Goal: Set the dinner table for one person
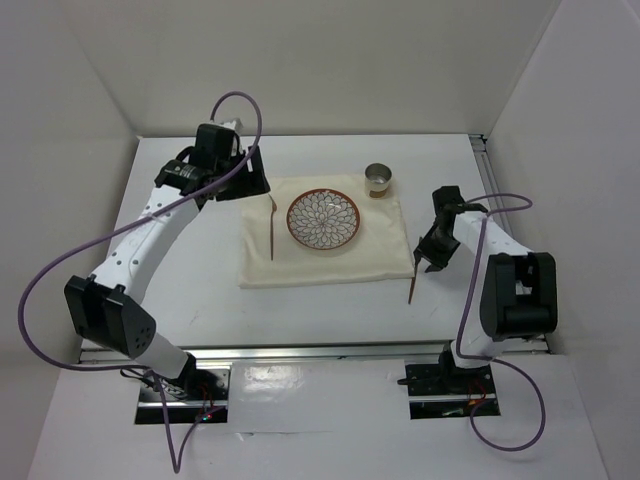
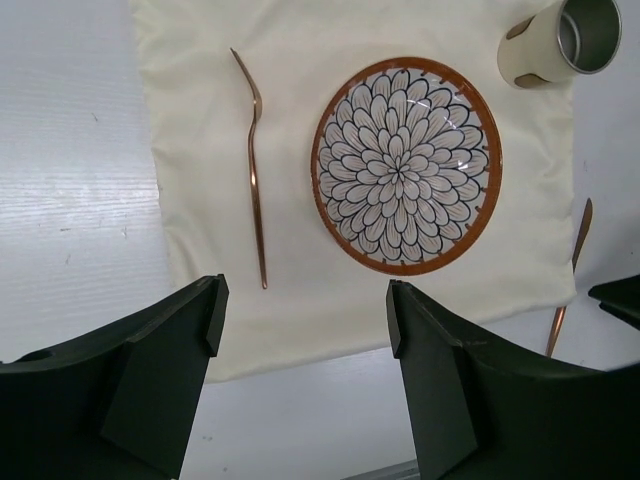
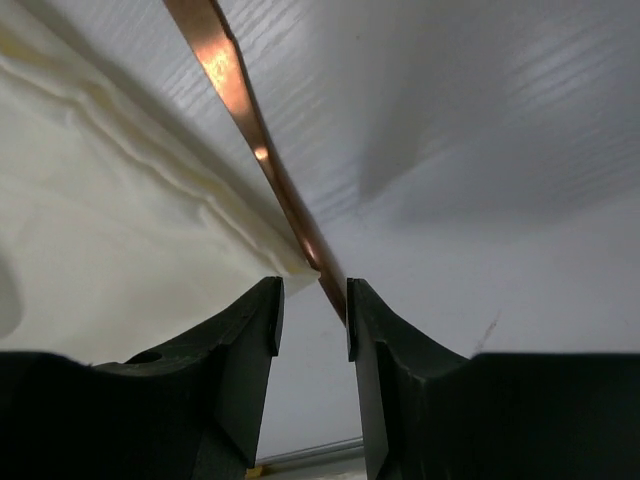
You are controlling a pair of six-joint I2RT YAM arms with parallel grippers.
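The white dinner table (image 1: pixel 200 280) carries a cream placemat (image 1: pixel 300 265) with a flower-patterned plate (image 1: pixel 323 220), a metal-lined cup (image 1: pixel 378 181) at its back right corner and a copper fork (image 1: pixel 272 225) on its left side. A copper utensil (image 1: pixel 413 288) lies on the table along the placemat's right edge. My right gripper (image 1: pixel 430 265) is low over it, jaws narrowly open; in the right wrist view the utensil (image 3: pixel 245 110) runs between the fingertips (image 3: pixel 314 315) against the right finger. My left gripper (image 1: pixel 245 178) is open and empty, above the placemat's back left corner.
White walls enclose the table at the back and both sides. In the left wrist view the fork (image 2: pixel 255 170), plate (image 2: pixel 405 165) and cup (image 2: pixel 560 40) lie on the placemat (image 2: pixel 290 320), with bare table (image 2: pixel 80 200) on the left.
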